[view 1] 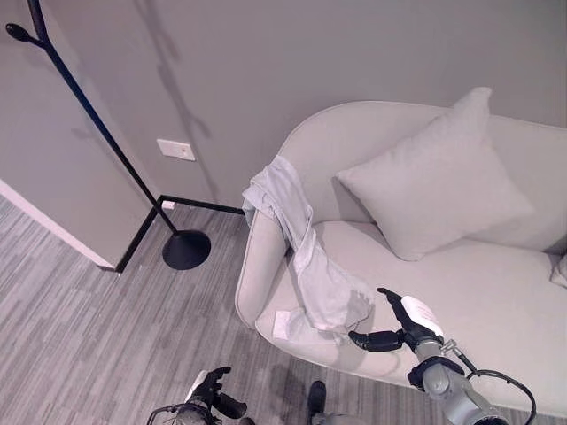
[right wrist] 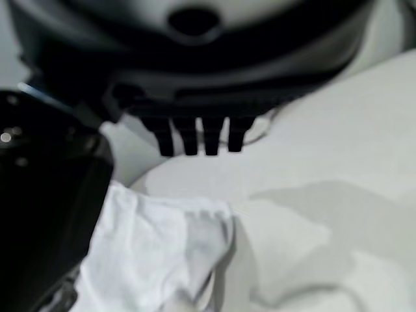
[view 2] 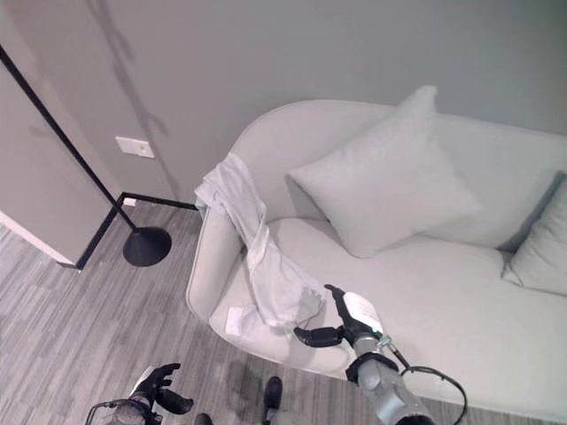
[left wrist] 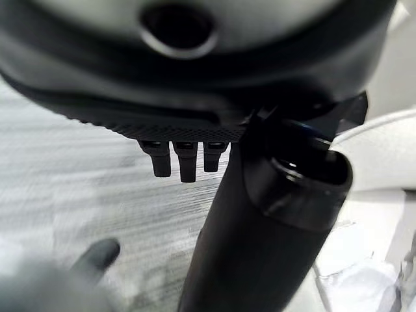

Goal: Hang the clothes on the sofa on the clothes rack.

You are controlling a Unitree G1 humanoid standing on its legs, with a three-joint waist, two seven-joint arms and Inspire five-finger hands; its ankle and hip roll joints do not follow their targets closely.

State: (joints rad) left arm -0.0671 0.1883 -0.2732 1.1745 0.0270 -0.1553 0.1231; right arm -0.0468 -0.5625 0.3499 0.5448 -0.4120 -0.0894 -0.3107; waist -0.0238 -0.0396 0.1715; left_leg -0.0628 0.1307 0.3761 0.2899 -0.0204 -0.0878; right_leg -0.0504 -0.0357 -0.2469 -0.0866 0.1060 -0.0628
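Now, sofa (view 1: 496, 292): we see a pale, rounded couch against the grey wall, its curved armrest toward the wood-grain floor (view 1: 71, 319).
Cushion (view 1: 434, 190): a large square one leans on the backrest, and the corner of a second cushion (view 2: 540, 243) shows at the far end of the seat.
Clothes rack (view 1: 106, 133): a thin black pole leans up from a round base on the floor, well apart from the sofa's armrest.
Garment (view 1: 306, 257): a white piece of clothing drapes over the armrest and trails down onto the seat, bunching near the front edge.
Right hand (view 1: 399, 328): it hovers over the seat just beside the garment's lower end, thumb and fingers spread wide, holding nothing.
Left hand (view 1: 213, 390): we see it low over the floor near the sofa's front, fingers loosely extended, holding nothing.
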